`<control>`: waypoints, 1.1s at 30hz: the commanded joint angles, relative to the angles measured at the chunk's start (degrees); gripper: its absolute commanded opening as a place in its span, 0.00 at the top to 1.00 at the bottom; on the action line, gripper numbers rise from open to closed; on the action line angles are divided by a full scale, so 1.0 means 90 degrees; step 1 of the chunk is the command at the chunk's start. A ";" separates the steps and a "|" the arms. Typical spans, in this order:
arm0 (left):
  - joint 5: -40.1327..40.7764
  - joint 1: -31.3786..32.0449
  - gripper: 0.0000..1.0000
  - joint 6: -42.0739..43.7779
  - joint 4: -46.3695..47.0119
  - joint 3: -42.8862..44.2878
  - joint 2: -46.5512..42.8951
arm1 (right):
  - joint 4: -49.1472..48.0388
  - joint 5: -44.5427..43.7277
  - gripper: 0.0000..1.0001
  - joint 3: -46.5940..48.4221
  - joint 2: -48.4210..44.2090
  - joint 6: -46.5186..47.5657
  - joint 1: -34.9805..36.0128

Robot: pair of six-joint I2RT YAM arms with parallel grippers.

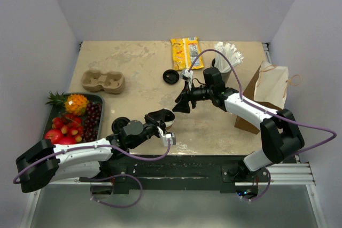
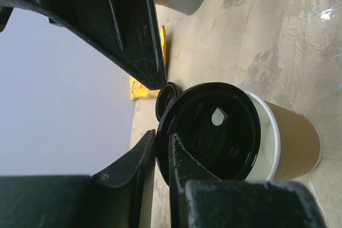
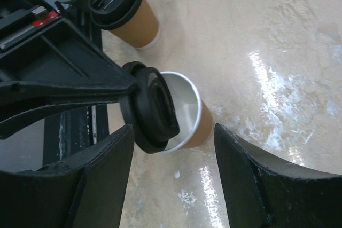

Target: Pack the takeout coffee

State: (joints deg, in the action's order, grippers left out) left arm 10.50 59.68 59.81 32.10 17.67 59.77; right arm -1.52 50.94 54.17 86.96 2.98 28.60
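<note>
the left arm (image 1: 80, 156) stretched low to the right, left gripper (image 1: 163, 117) nipped onto the rim of a black lid (image 2: 214, 132). the right arm (image 1: 251, 109) folded back toward it, right gripper (image 1: 183, 104) fingers spread wide, empty.

Beige mottled tabletop (image 1: 141, 70); pale walls (image 1: 176, 4)

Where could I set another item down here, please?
Bare tabletop lies between the cup carrier and the snack bag, and front right between the open cup and the paper bag. Crowded around that cup, where the left gripper holds a lid.
</note>
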 commanded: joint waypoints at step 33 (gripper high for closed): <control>-0.0472 0.0039 0.49 -0.1635 -0.2246 0.1210 -0.0888 | 0.0149 -0.0933 0.84 0.0104 -0.0336 0.1865 0.0533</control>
State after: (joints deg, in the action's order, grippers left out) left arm 12.40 59.75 52.58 21.34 22.98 56.23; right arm 0.67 45.08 54.11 87.94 14.57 32.95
